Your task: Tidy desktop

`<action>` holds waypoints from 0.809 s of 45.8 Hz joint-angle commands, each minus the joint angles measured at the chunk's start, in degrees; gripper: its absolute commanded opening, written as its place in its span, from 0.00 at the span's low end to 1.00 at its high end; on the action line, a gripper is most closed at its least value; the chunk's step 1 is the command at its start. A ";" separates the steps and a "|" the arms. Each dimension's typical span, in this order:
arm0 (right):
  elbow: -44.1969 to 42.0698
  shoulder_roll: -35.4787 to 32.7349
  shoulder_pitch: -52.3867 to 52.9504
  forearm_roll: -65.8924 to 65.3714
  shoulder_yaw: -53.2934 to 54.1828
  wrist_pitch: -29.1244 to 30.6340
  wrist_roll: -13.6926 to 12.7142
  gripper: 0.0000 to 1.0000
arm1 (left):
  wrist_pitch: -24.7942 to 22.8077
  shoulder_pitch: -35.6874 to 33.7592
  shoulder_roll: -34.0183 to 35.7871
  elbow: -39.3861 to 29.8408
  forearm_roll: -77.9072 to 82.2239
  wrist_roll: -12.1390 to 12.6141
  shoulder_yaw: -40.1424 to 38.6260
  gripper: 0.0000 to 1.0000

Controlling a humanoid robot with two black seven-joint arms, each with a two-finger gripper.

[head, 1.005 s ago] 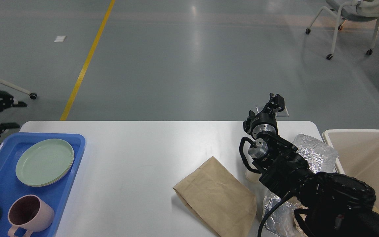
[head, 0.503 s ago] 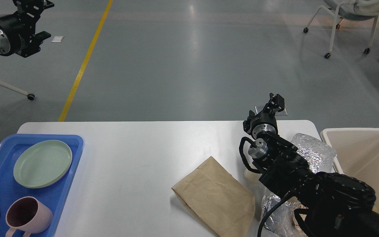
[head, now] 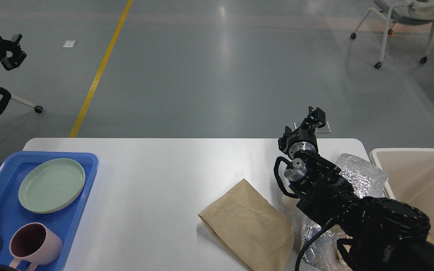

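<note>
Across the near half of the view: white desktop [head: 156, 177], rounded corners, grey floor beyond. On its left end, a blue tray [head: 85, 177] carrying a pale green plate [head: 51, 185] and, nearer, a pink mug [head: 34, 246] standing upright with handle toward the near edge. Right of centre, lying flat: a brown paper bag [head: 249, 226]. Just beside it on the right, crumpled silver foil packaging [head: 364, 177], partly hidden under the black right arm. Off the desktop's right end, a beige bin [head: 420, 177].

Right gripper [head: 315, 117] raised above the far right edge of the desktop, seen nearly end-on; spread or pressed together, cannot tell. Nothing visibly pinched.

Left gripper [head: 8, 52] high at the far left over the floor, well apart from the tray, cropped by the frame edge; state likewise impossible to tell.

Far right on the floor: a wheeled chair [head: 401, 22].
</note>
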 commanded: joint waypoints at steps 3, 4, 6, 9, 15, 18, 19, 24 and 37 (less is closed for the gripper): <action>0.00 0.00 0.00 0.00 0.00 0.00 -0.01 1.00 | 0.07 3.12 -0.21 0.84 -0.37 -0.24 -4.27 0.96; 0.00 0.00 0.00 0.00 0.00 0.00 -0.01 1.00 | 0.07 3.39 -0.21 0.84 -0.28 -0.24 -4.54 0.96; 0.00 0.00 0.00 0.00 0.00 0.00 -0.01 1.00 | 0.07 3.74 0.06 0.75 -0.28 -0.16 -4.89 0.96; 0.00 0.00 0.00 0.00 0.00 0.00 -0.01 1.00 | -0.11 4.00 0.93 0.84 -0.46 -0.07 -5.16 0.96; 0.00 0.00 0.00 0.00 0.00 0.00 -0.01 1.00 | -0.55 5.59 2.61 0.84 -0.63 -0.07 -6.21 0.97; 0.00 0.00 0.00 0.00 0.00 0.00 -0.01 1.00 | -0.64 5.67 2.61 0.84 -0.55 0.02 -7.70 0.97; 0.00 0.00 0.00 0.00 0.00 0.00 -0.01 1.00 | -0.64 5.67 2.61 0.84 -0.55 0.02 -8.14 0.97; 0.00 0.00 0.00 0.00 0.00 0.00 -0.01 1.00 | -0.64 5.33 2.43 0.84 -0.46 1.07 -9.55 0.97; 0.00 0.00 0.00 0.00 0.00 0.00 -0.01 1.00 | -0.72 3.65 -4.42 0.66 -0.37 1.43 -9.99 0.96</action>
